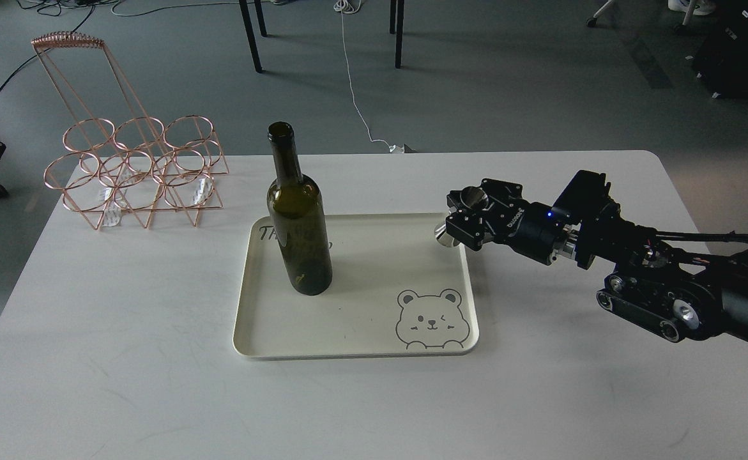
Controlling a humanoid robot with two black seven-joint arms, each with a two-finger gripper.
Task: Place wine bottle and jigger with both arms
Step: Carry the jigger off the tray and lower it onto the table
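- Where the right gripper [465, 217] ends, its black fingers are clamped on the jigger [460, 216], so only the shiny top cup and the lower cone peek out on either side of them.
- The jigger sits held up over the tray's [361, 342] far right corner, right at the rim, tilted a bit rather than dead upright.
- The right arm [635, 268] comes in from the table's right edge, low over the white table [124, 358], blue light on at the wrist.
- The wine bottle [299, 217] stands upright on the tray's left half, toward the far left corner, covering part of some lettering printed there. Nothing's touching it.
- The tray has a winking bear drawing in its near right corner.
- A copper wire rack [134, 169] sits at the table's far left corner, well apart from the tray.
- The left gripper isn't in view at all.
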